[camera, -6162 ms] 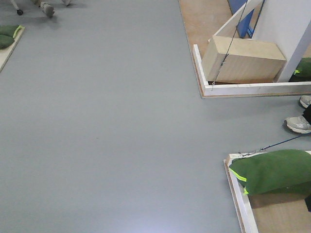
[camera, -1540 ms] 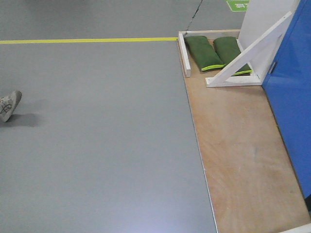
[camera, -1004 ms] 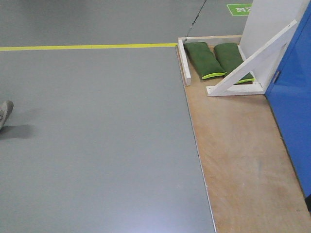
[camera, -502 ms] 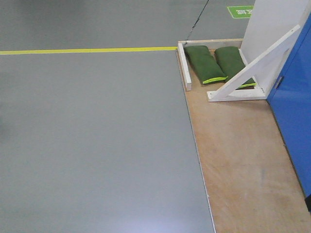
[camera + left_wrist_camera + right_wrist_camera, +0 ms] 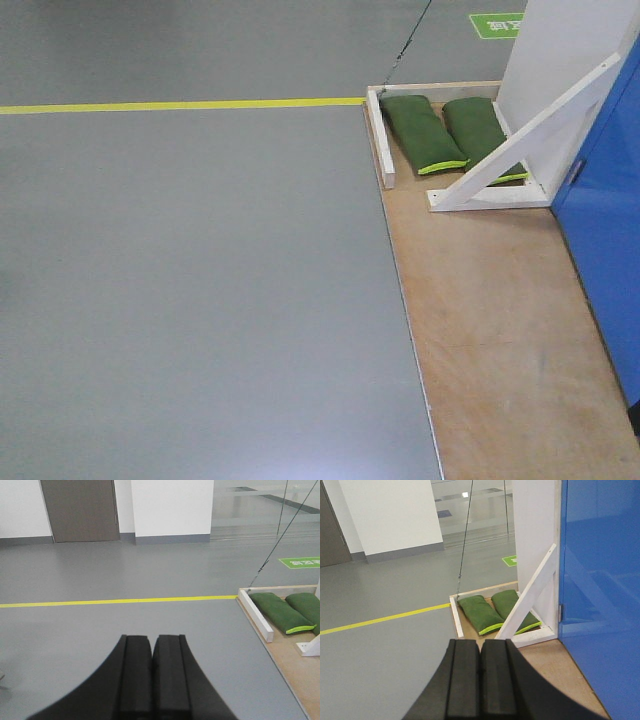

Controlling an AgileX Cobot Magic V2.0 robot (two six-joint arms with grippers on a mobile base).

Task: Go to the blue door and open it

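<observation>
The blue door (image 5: 605,240) is a glossy bright-blue panel at the right edge of the front view, standing on a plywood base (image 5: 490,330). It fills the right side of the right wrist view (image 5: 600,570). Its hinge shows on the edge; its handle is out of view. My left gripper (image 5: 152,642) is shut and empty, over grey floor, left of the base. My right gripper (image 5: 480,645) is shut and empty, pointing at the base's near left part, with the door to its right.
A white diagonal brace (image 5: 525,135) and white post (image 5: 560,50) stand beside the door. Two green sandbags (image 5: 450,130) lie on the base's far corner behind a white rail (image 5: 380,135). A yellow floor line (image 5: 180,104) crosses the grey floor. A thin cable (image 5: 275,545) slants up.
The view has swung round from another wooden frame to the blue door's base. Over the last second the scene slid slightly down and right; a shoe at the left left the view.
</observation>
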